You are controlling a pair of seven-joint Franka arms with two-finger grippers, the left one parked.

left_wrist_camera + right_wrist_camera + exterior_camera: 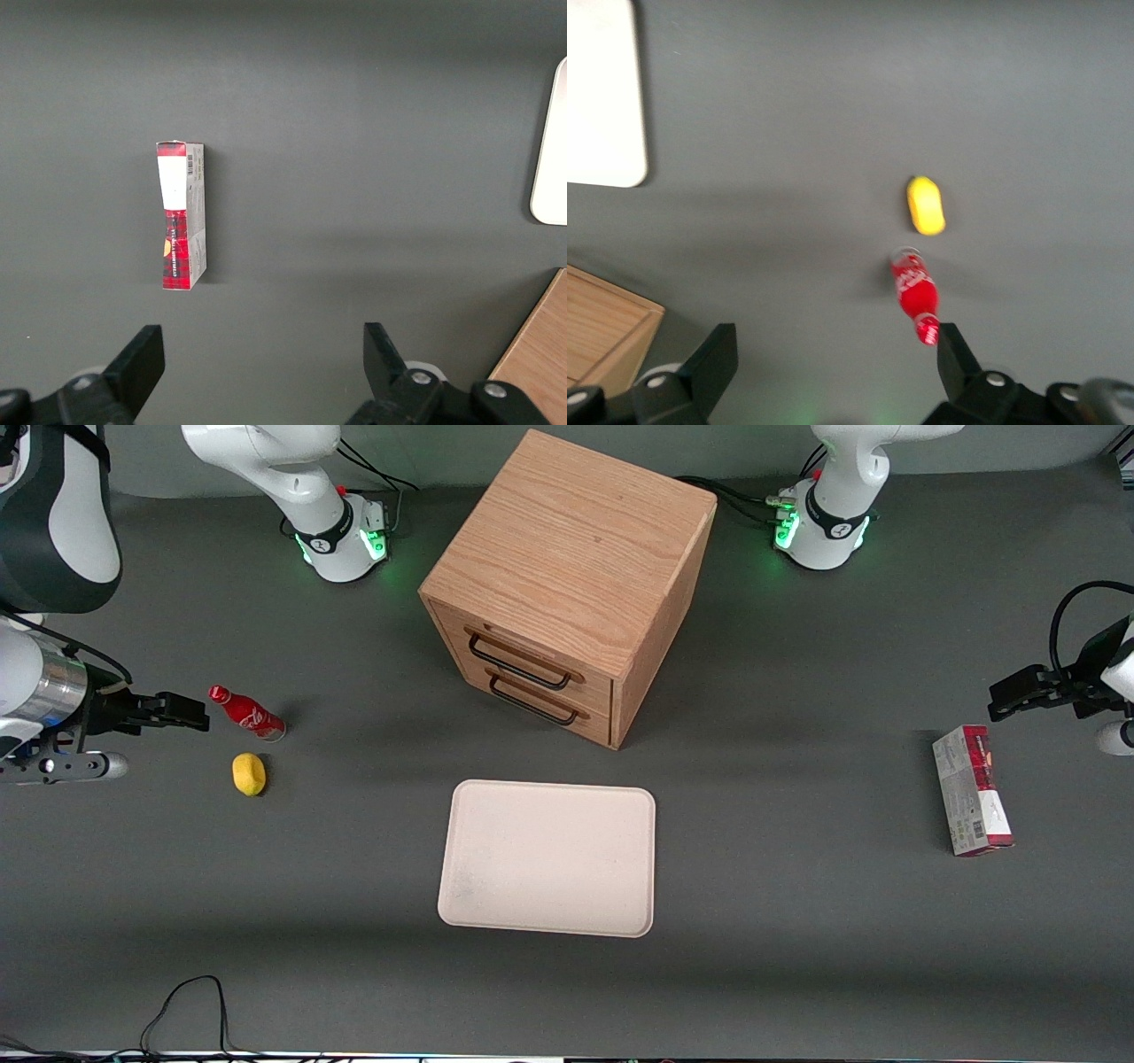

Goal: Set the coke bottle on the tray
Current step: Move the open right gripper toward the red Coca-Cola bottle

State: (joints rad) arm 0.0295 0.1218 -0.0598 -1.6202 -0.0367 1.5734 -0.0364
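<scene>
The coke bottle (pixel 247 713) is small and red with a red cap. It stands upright on the dark table toward the working arm's end, cap pointing up. My gripper (pixel 197 713) is open and empty, its fingertips high above the table. In the right wrist view the bottle (pixel 915 297) stands with its cap seen next to one finger (pixel 954 354) of the open gripper (pixel 835 345). The pale cream tray (pixel 549 856) lies flat at the table's middle, in front of the cabinet, with nothing on it; its corner shows in the right wrist view (pixel 602 97).
A yellow lemon (pixel 249 773) lies beside the bottle, nearer the front camera. A wooden drawer cabinet (pixel 567 576) stands mid-table, farther from the camera than the tray. A red-and-white carton (pixel 972 788) lies toward the parked arm's end.
</scene>
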